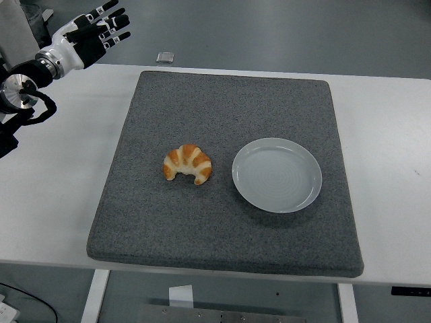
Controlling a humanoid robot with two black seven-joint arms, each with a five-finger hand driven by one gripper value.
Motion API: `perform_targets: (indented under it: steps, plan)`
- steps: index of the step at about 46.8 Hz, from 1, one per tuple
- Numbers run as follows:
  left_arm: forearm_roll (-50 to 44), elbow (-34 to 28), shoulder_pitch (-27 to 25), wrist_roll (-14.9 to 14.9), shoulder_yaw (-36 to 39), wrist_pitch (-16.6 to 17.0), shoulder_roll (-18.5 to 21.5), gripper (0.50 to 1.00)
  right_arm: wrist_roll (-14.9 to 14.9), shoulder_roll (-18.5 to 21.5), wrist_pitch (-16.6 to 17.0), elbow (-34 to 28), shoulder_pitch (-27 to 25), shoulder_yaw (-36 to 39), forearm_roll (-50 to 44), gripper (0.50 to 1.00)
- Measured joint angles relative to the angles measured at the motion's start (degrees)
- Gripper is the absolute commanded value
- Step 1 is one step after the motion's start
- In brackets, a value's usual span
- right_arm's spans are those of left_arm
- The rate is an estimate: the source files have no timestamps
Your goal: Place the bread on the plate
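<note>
One hand showed, the left hand (pixel 94 30), raised at the far left corner of the white table (pixel 50 182) with its black-and-white fingers (pixel 111 23) spread and nothing in its grasp. Well away from it, toward the near right, lay the bread (pixel 187 163): a croissant curved like a crescent, golden brown with paler bands across its back, its two tips pointing toward the table's near edge. It rested on the dark grey mat (pixel 222 101) that covered the middle of the table. Farther still from the hand, just beyond the bread and not touching it, sat the plate (pixel 277 175), round, pale grey and bare.
</note>
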Motion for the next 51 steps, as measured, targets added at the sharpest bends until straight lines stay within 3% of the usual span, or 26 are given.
perform_targets:
  steps: [12,26,34,51]
  plan:
    - [2.8,-0.2,-1.0,-0.2,0.8,-0.8,0.4,1.0,0.0,0.0,0.0,0.0,0.0,0.0,0.0,0.932]
    - [25.0,-3.9,-2.8,-0.4,0.7,-1.3,0.3,0.992,0.0,0.0,0.0,0.0,0.0,0.0,0.0,0.932]
    - [33.5,-10.2,-3.5,-0.7,0.8,-0.2,1.5,0.99,0.0,0.0,0.0,0.0,0.0,0.0,0.0,0.932]
    - [46.7,-30.6,-5.1,-1.1,4.9,7.4,11.1,0.986,0.0,0.0,0.0,0.0,0.0,0.0,0.0,0.932]
